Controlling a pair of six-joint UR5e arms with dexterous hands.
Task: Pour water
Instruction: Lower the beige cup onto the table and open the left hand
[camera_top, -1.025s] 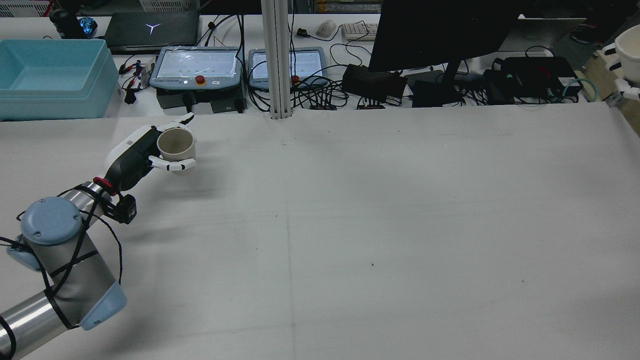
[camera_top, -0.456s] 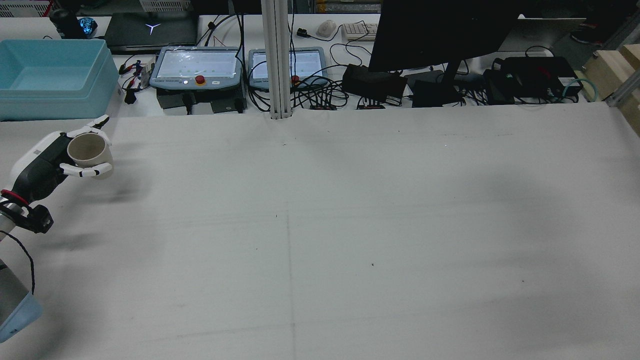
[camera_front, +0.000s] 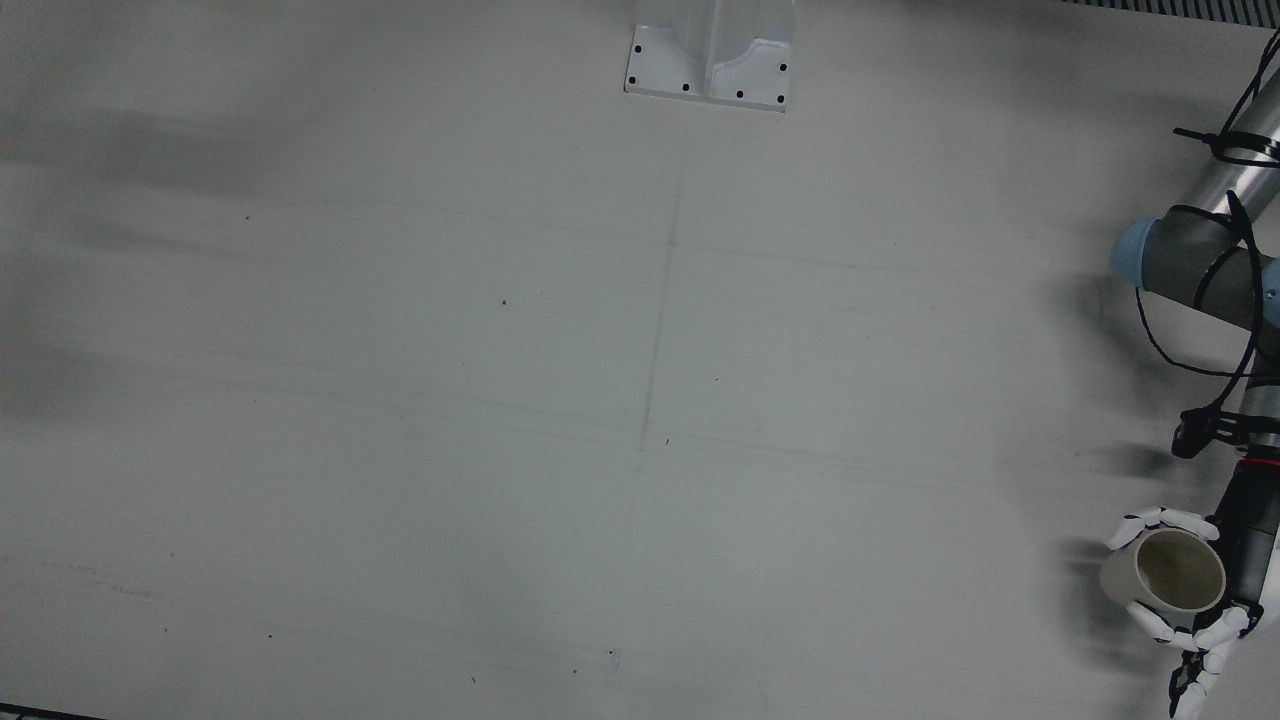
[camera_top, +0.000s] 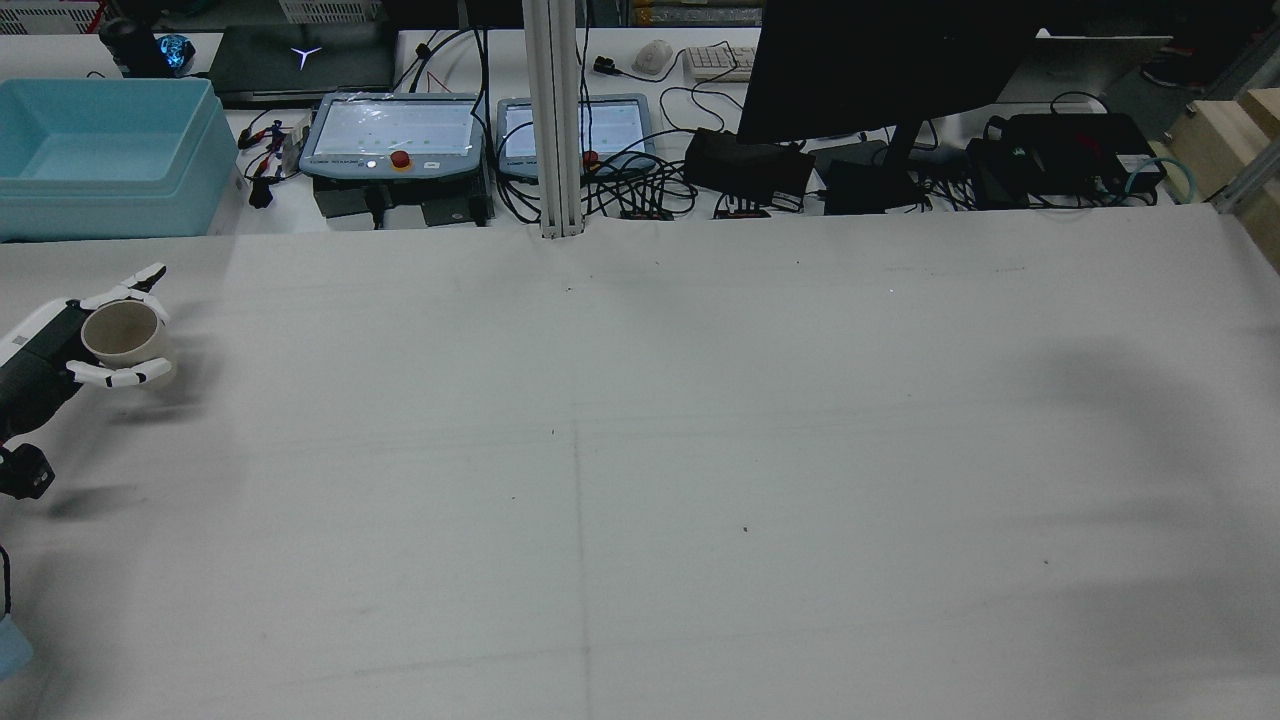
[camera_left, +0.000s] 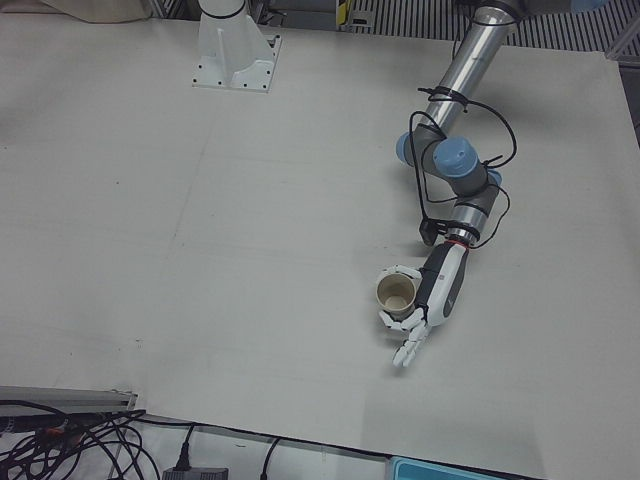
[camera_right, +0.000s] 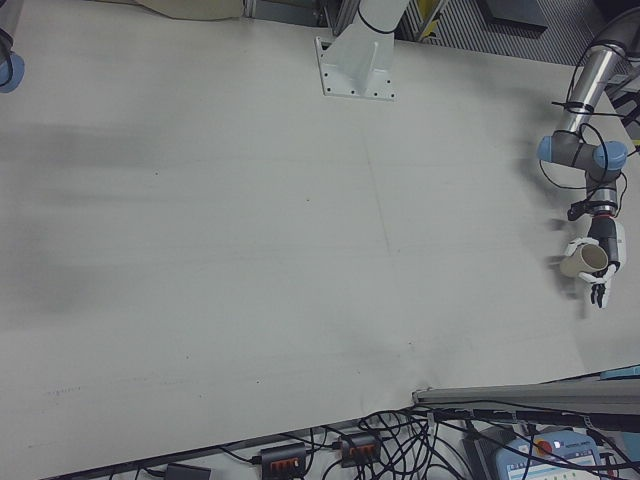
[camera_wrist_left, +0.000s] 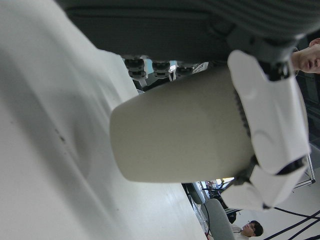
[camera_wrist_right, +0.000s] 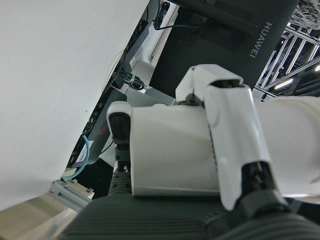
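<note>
Gripping a beige cup, the left hand is hovering over the far left side of the table, close to its edge. White fingers are wrapping around the cup's side from both directions, and the cup is standing upright with its open mouth facing up. In the left hand view the cup's base is floating clear of the table surface, a soft shadow lying beneath it. Whether any water is sitting inside the cup is hard to judge; the inside looks dull and dry from above.

The right hand is appearing only in its own camera, where its fingers are curling around a white cup; it seems to be holding it above the table's right side, though that view is too close to be sure.

Behind the table a blue bin and two tablets are sitting among cables.
</note>
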